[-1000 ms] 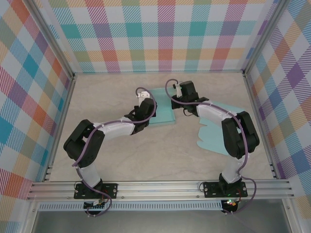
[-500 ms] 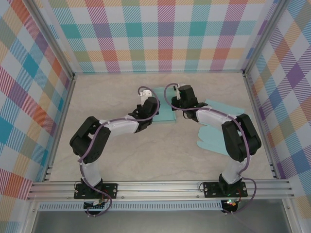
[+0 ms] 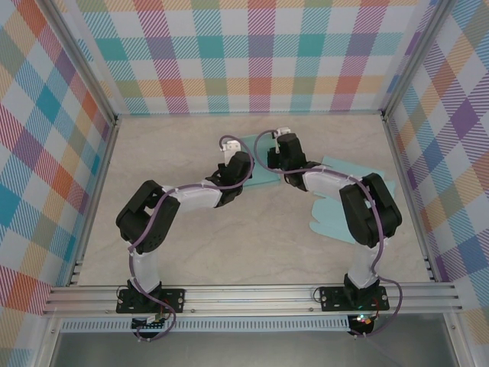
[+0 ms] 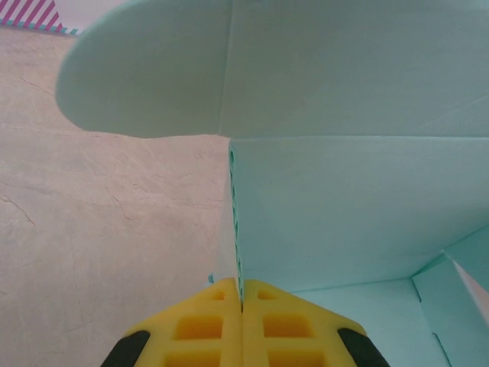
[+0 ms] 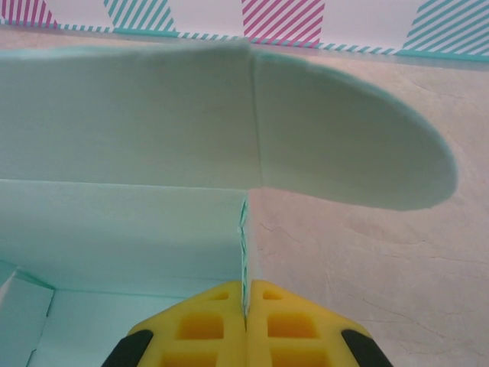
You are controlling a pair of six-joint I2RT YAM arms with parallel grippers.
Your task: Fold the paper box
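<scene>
Left gripper (image 4: 241, 294) clamped on left wall (image 4: 234, 191) of pale teal paper box (image 3: 258, 170); right gripper (image 5: 247, 294) likewise, right wall (image 5: 244, 229). Risk: unequal pull tears thin paper (rounded flaps (image 5: 344, 153) untucked).

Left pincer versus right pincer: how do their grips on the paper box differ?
The left pincer pinches the left wall of the paper box; the right pincer pinches its right wall. Beyond the left pincer a rounded flap sticks out leftward; beyond the right pincer one sticks out rightward. Both are shut on an upright wall edge.
</scene>
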